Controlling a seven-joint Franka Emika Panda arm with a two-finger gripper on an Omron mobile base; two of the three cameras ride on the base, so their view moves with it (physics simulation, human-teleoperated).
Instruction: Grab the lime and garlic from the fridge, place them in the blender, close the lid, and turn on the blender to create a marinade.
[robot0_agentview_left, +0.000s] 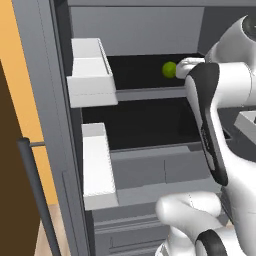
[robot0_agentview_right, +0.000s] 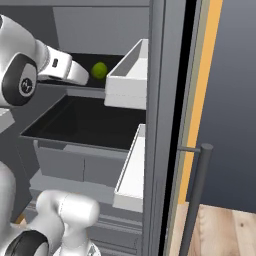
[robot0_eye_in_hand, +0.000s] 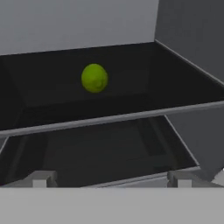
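The fridge (robot0_agentview_left: 140, 30) stands open in front of me. A small round yellow-green lime (robot0_agentview_left: 169, 69) (robot0_agentview_right: 99, 70) (robot0_eye_in_hand: 94, 78) rests around the middle of its upper black shelf (robot0_eye_in_hand: 131, 61). My gripper (robot0_eye_in_hand: 112, 179) is open, its two tips far apart and nothing between them. It points into the fridge at shelf height, a short way in front of the lime and not touching it. From the base views the white hand (robot0_agentview_right: 70, 71) sits just beside the lime. The garlic, the blender and the lid are out of view.
White door bins (robot0_agentview_left: 90, 75) (robot0_agentview_left: 97, 165) (robot0_agentview_right: 127, 80) hang on the open door, close beside the arm's path. Below the lime's shelf are a second black shelf (robot0_agentview_left: 145, 125) and grey drawers (robot0_agentview_left: 150, 170). A thin dark door handle (robot0_agentview_right: 197, 200) stands over wooden floor.
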